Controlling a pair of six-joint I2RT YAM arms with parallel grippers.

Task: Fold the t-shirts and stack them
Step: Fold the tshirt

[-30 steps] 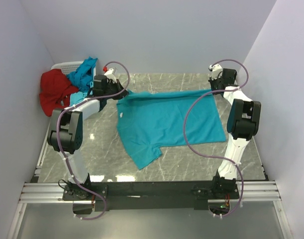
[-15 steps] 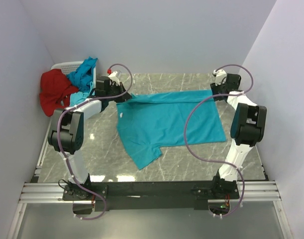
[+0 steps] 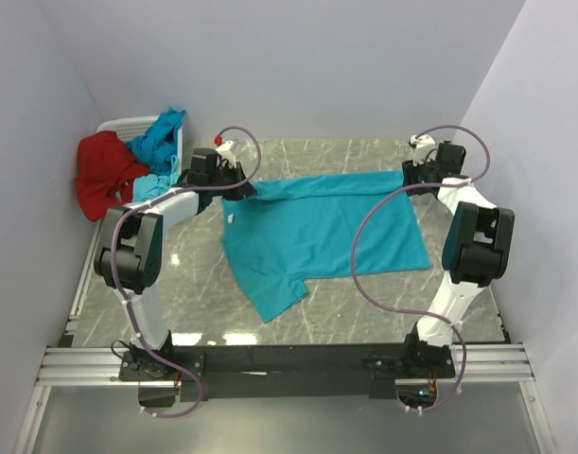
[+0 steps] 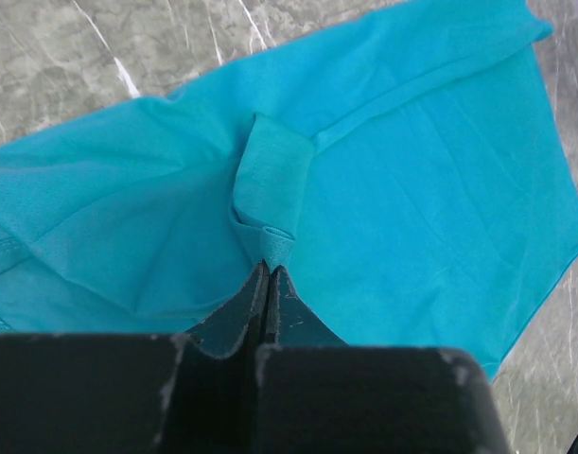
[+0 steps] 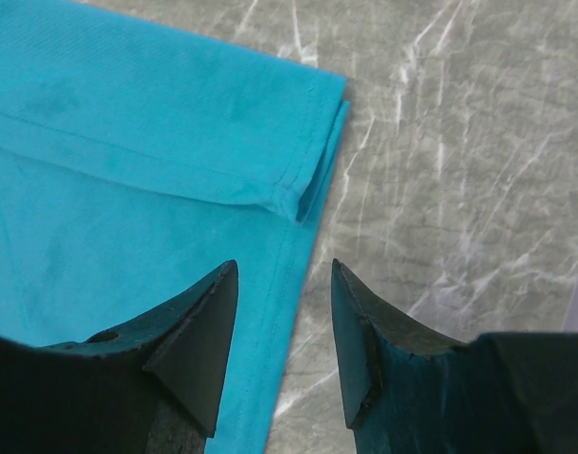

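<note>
Folding the turquoise shirt (image 3: 326, 232), spread flat mid-table (image 3: 383, 303), looks to be the step in hand, since its far edge is already turned over in a narrow strip. The left gripper (image 4: 270, 270) is clenched on a pinch of cloth at the far left corner. The right gripper (image 5: 284, 284) hangs with jaws apart over the far right corner, grasping nothing. Next, I judge, the right should re-grip there so both carry the fold nearward evenly. A red shirt (image 3: 104, 170) waits on the basket (image 3: 128, 125), far left.

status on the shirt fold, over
Left gripper shut on the turquoise t-shirt, far edge pinched. Right gripper open over its far right corner, holding nothing. Other shirts heaped at the basket, far left.
</note>
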